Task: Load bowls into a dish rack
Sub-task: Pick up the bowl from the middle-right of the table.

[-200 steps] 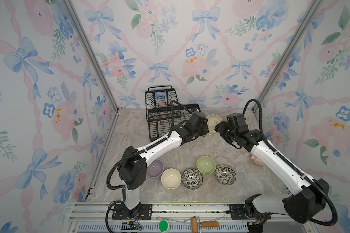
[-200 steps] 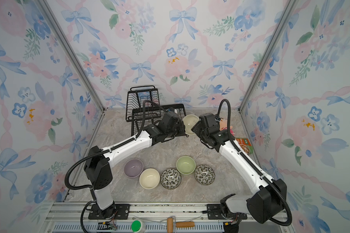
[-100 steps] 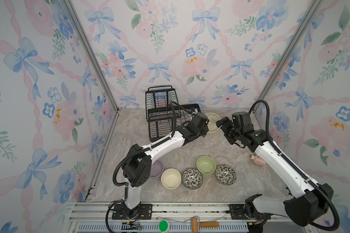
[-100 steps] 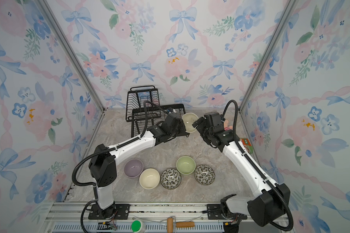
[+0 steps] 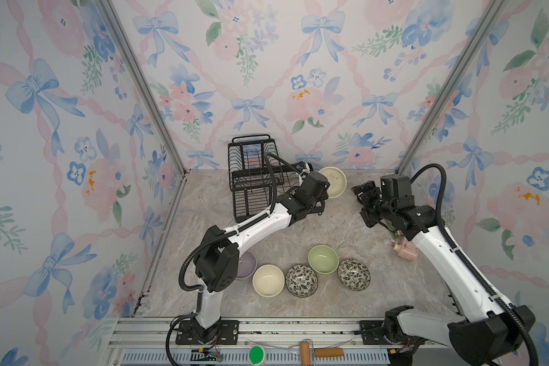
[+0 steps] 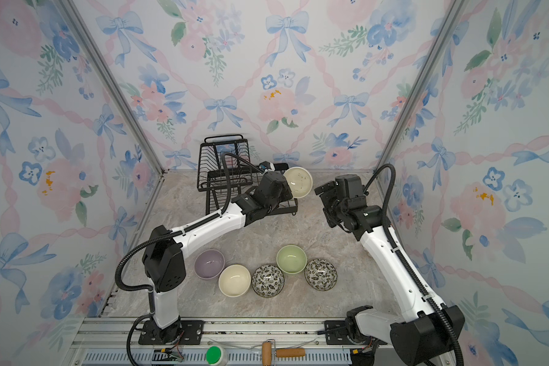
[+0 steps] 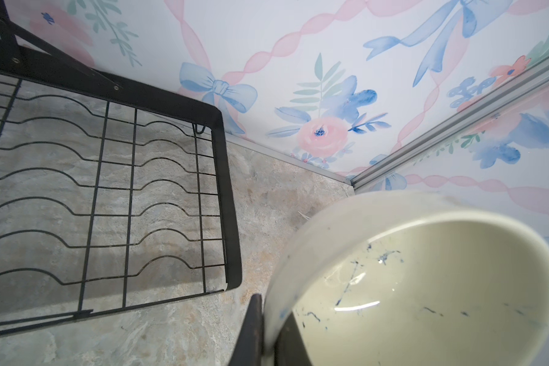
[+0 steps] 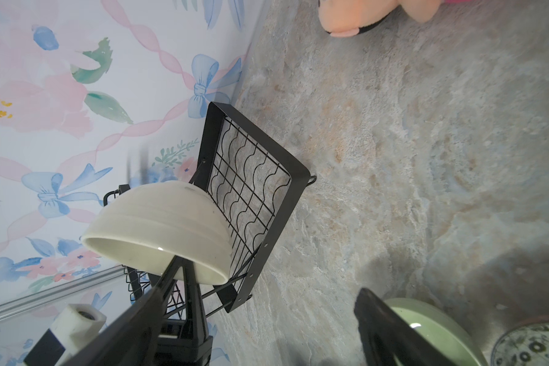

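Note:
My left gripper is shut on the rim of a cream bowl. It holds the bowl tilted in the air just right of the black wire dish rack. My right gripper is open and empty, a short way right of that bowl. Near the front lie a lavender bowl, a second cream bowl, a pale green bowl and two leaf-patterned bowls.
A pink plush toy lies by the right wall beside the right arm. The rack stands against the back wall. A green knob and a wooden-handled tool lie on the front rail.
The right gripper has opened and drawn back to the right, away from the cream bowl. The left gripper has kept hold of the bowl and carried it slightly toward the back.

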You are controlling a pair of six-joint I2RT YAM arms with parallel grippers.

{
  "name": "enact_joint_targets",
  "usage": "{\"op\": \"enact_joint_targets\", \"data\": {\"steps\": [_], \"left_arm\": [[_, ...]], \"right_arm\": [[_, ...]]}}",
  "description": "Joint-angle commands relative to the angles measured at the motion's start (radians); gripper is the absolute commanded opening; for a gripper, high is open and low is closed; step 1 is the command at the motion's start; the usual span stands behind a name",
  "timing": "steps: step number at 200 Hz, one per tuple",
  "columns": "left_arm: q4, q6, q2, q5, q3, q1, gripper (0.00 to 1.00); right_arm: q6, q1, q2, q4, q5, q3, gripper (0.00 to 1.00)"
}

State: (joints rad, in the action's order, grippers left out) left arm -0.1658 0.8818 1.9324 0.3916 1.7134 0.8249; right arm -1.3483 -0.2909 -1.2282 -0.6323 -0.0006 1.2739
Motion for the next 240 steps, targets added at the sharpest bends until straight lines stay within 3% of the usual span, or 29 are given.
{"op": "enact_joint_targets", "data": {"steps": [1,46,141,154,206,240], "left_arm": [[0.135,-0.074,0.0,0.065,-0.004,0.009,0.0],[0.363,-0.223,-0.047,0.11,-0.161,0.03,0.0],[0.395,-0.311,-0.104,0.146,-0.214,0.071,0.0],[0.402,-0.318,-0.114,0.152,-0.221,0.077,0.0],[0.419,-0.341,-0.155,0.179,-0.25,0.094,0.0],[0.419,-0.353,-0.175,0.207,-0.272,0.097,0.0]], "right_arm": [[-0.134,0.0,0.024,-0.041,0.0,0.063,0.96],[-0.38,-0.061,-0.005,0.096,0.035,0.082,0.96],[-0.52,-0.136,-0.148,0.253,0.112,0.111,0.96],[-0.53,-0.136,-0.169,0.264,0.128,0.116,1.0],[-0.557,-0.135,-0.249,0.275,0.218,0.179,0.64],[-0.557,-0.136,-0.266,0.303,0.26,0.197,0.31]]}}
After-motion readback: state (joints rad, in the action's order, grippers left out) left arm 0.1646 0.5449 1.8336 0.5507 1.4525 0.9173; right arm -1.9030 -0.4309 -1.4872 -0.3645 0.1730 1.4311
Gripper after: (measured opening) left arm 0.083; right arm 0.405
